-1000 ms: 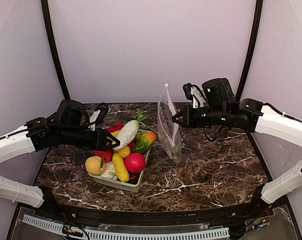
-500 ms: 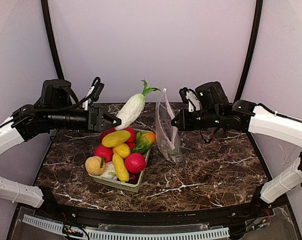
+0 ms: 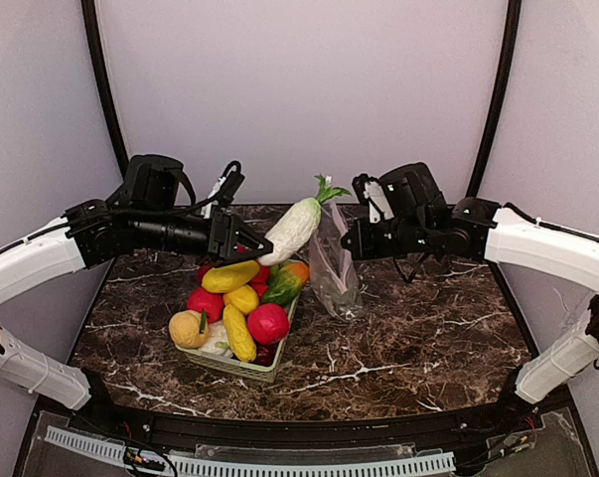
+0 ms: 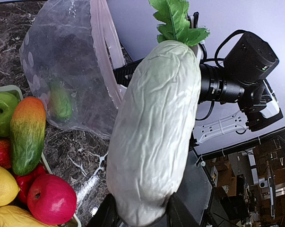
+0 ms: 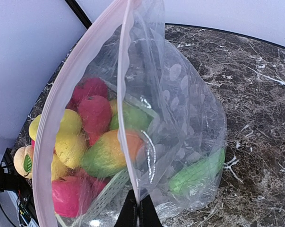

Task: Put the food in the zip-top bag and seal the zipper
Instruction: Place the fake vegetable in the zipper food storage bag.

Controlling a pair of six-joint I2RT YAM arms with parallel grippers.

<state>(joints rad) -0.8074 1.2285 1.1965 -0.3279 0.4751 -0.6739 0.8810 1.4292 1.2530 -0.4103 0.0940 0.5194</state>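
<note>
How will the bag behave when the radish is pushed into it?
Probably floppy: the zip-top bag is thin wrinkled film, held up only by the right claw. Likely light, with one green piece inside, so the white radish could shove it aside.

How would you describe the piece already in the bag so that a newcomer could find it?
On the marble table, the right gripper holds a clear dotted zip-top bag upright. At its bottom lies a small green vegetable, the only food inside, apart from the heaped basket.
</note>
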